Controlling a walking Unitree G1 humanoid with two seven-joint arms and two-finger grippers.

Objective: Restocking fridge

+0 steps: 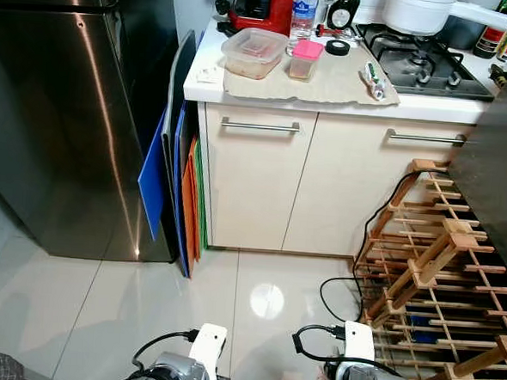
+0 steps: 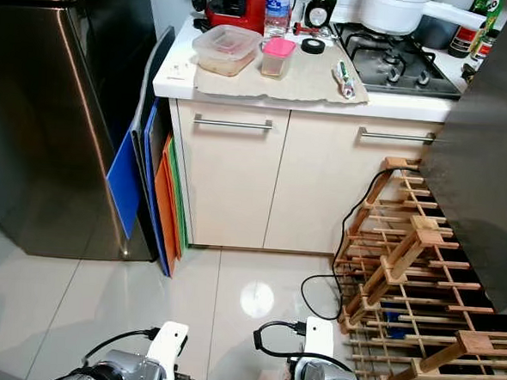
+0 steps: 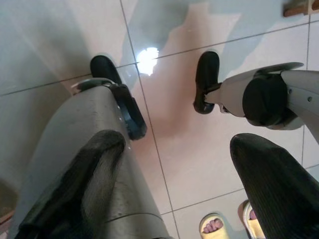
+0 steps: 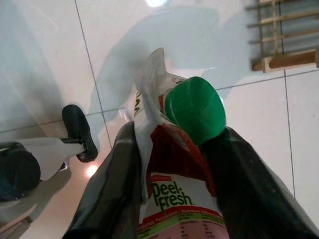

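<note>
My right gripper (image 4: 174,134) is shut on a juice carton (image 4: 174,199) with a green screw cap (image 4: 195,109) and red and white print, held low over the tiled floor. My left gripper (image 3: 177,142) is open, its two black fingers (image 3: 94,164) wide apart with nothing between them, pointing down at the floor beside my own legs and feet. Both silver arms (image 1: 358,377) hang at the bottom edge of the eye views. The dark steel fridge (image 1: 60,109) stands ahead on my left with its doors closed.
Coloured boards (image 1: 181,177) lean between the fridge and a cream cabinet (image 1: 254,181). On the counter (image 1: 328,95) sit a plastic tub (image 1: 253,52) and a pink-lidded cup (image 1: 305,58). A wooden rack (image 1: 438,270) and a black cable (image 1: 333,290) lie right. A person's sandalled toes (image 3: 214,226) are behind me.
</note>
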